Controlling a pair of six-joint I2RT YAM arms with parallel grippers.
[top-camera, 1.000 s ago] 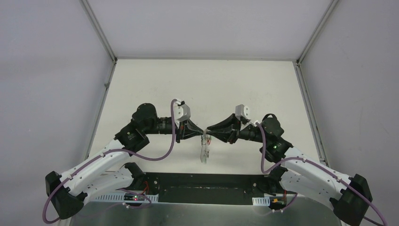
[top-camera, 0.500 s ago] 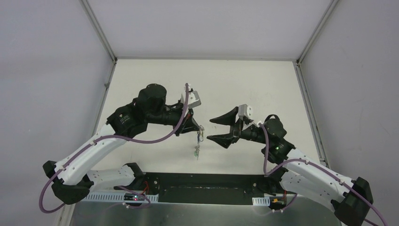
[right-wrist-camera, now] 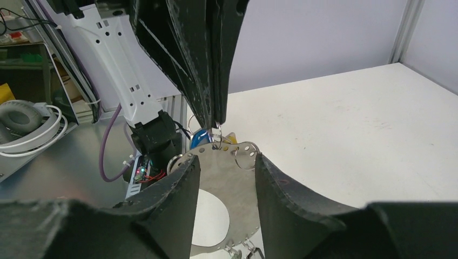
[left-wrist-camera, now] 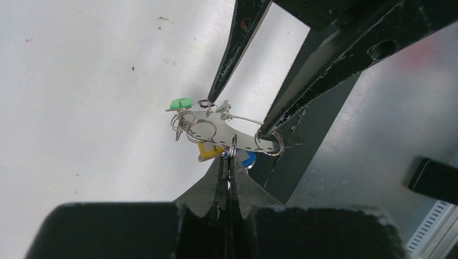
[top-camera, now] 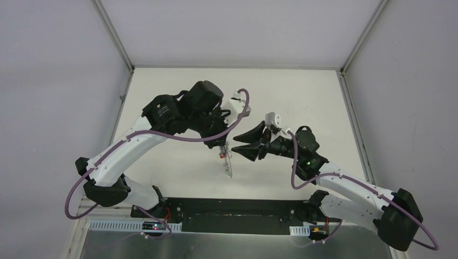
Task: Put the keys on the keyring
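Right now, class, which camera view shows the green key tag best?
The left wrist view: the green tag stands sharp against the white table, at the left end of the key bunch. The top view shows the bunch only as a tiny dangling glint; the right wrist view does not show the green tag.

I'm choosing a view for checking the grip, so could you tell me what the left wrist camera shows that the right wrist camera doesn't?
Left wrist only: the small green plastic tag. Right wrist only: white-grey headphones. Both: the large round opening in the flat silvery metal plate, the left gripper shut on a small silvery wire ring on that plate, the right gripper straddling it, the blue tag.
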